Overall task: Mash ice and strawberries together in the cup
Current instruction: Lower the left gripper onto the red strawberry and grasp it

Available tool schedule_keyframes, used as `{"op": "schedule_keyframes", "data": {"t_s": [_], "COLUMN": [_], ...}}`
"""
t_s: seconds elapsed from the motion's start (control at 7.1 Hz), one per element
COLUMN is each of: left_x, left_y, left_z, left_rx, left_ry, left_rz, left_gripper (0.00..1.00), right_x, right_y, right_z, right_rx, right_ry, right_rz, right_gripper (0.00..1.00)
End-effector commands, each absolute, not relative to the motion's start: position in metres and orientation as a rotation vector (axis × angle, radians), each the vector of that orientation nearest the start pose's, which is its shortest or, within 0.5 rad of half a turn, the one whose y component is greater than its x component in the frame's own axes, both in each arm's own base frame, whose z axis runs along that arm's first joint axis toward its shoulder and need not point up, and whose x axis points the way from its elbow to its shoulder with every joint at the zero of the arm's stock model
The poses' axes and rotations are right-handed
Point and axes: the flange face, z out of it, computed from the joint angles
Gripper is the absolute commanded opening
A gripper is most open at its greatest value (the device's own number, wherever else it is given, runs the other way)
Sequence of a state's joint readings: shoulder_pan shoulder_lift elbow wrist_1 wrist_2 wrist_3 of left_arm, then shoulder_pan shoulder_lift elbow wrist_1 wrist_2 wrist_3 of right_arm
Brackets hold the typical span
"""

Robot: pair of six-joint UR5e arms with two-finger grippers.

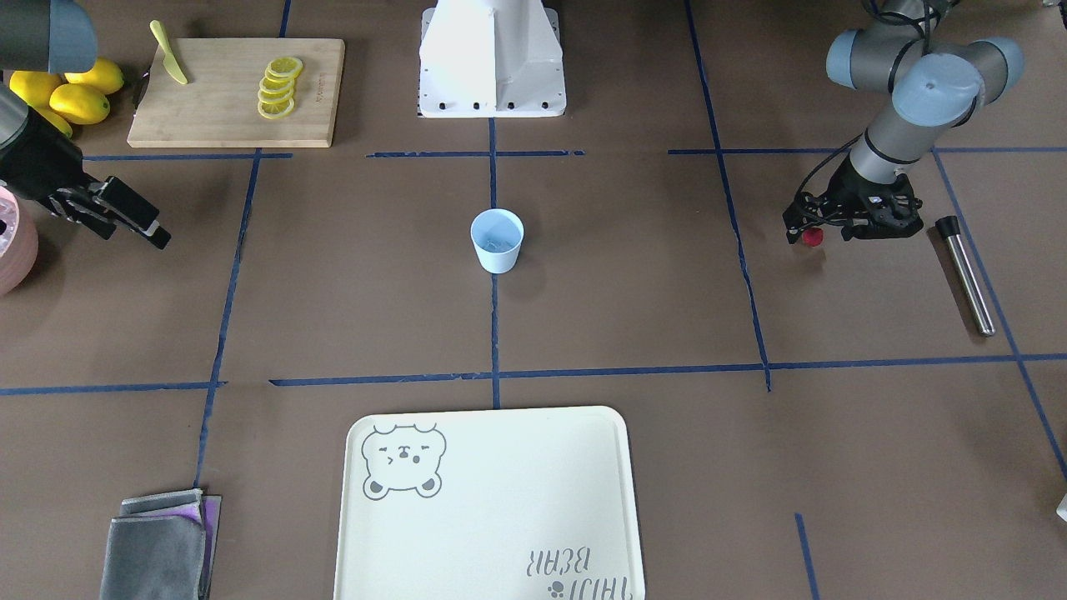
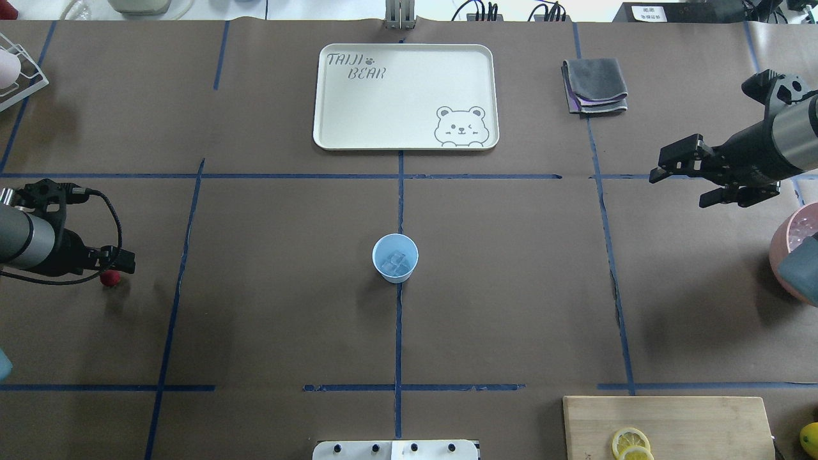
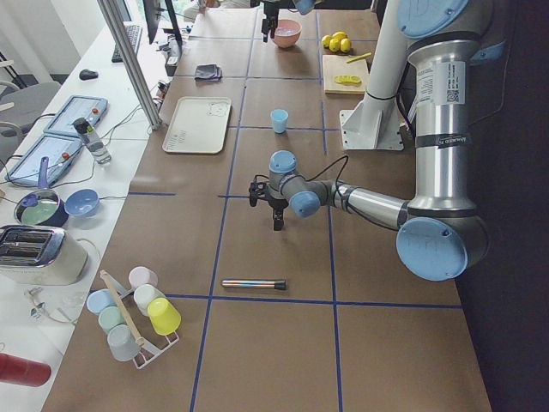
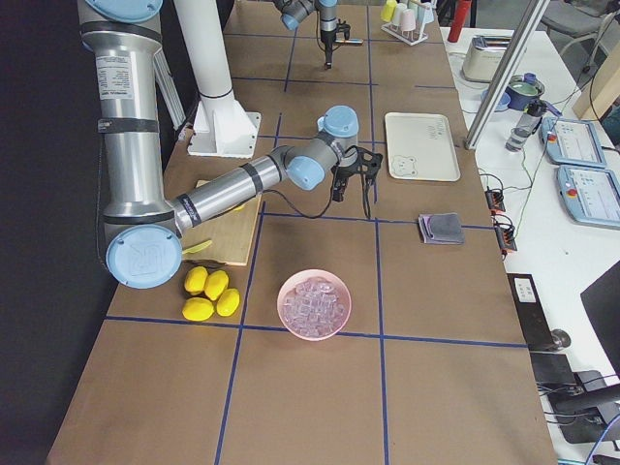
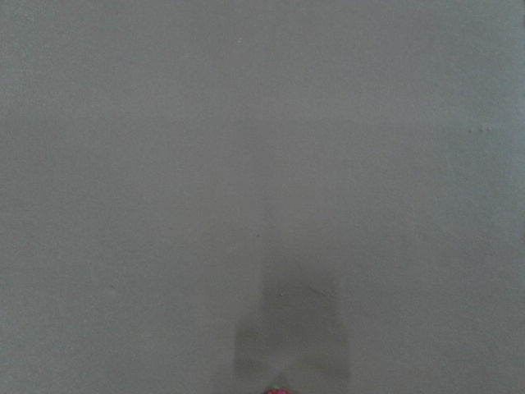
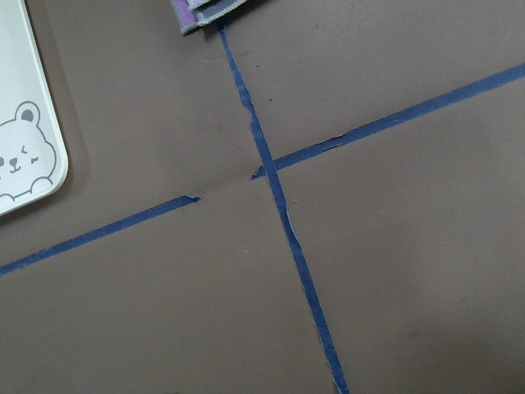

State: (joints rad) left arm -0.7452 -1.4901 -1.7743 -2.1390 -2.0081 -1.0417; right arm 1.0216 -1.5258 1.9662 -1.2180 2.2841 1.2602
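fingers of l gripper (image 1: 804,227) look open over small red strawberry (image 1: 813,238) (pickup step), r gripper (image 2: 679,189) agape, empty; next: carry over pale blue plastic cup (image 1: 498,254) w/ clear ice chunks (image 2: 395,260), drop.

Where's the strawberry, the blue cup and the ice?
strawberry (image 1: 813,237): front-facing view, its red side.
cup (image 1: 498,252): front-facing view, its outer wall.
ice (image 2: 396,260): overhead view, top of the chunks.

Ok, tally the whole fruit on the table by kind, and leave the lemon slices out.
Whole lemons: 4
Strawberries: 1
Total: 5
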Motion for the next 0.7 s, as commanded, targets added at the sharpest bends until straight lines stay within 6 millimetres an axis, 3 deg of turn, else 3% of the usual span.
{"op": "schedule_keyframes", "data": {"t_s": [0.0,0.14,0.28,0.42,0.56], "left_x": [0.3014,0.3014,0.3014,0.3016,0.3017], "left_y": [-0.3982,-0.3982,-0.3980,-0.3977,-0.3975], "left_z": [0.5527,0.5527,0.5519,0.5517,0.5519], "left_rx": [0.056,0.055,0.053,0.049,0.047], "left_ry": [0.784,0.785,0.787,0.789,0.789], "left_rz": [-0.050,-0.053,-0.056,-0.055,-0.054], "left_gripper": [1.00,0.99,0.86,0.66,0.37], "right_x": [-0.2019,-0.2021,-0.2019,-0.2014,-0.2012], "right_y": [-0.4603,-0.4606,-0.4603,-0.4608,-0.4606], "right_z": [0.4002,0.3994,0.4001,0.4009,0.4002], "right_rx": [-0.062,-0.061,-0.062,-0.062,-0.061], "right_ry": [-1.019,-1.020,-1.019,-1.018,-1.019], "right_rz": [0.365,0.364,0.365,0.367,0.367], "right_gripper": [1.00,1.00,1.00,1.00,1.00]}}
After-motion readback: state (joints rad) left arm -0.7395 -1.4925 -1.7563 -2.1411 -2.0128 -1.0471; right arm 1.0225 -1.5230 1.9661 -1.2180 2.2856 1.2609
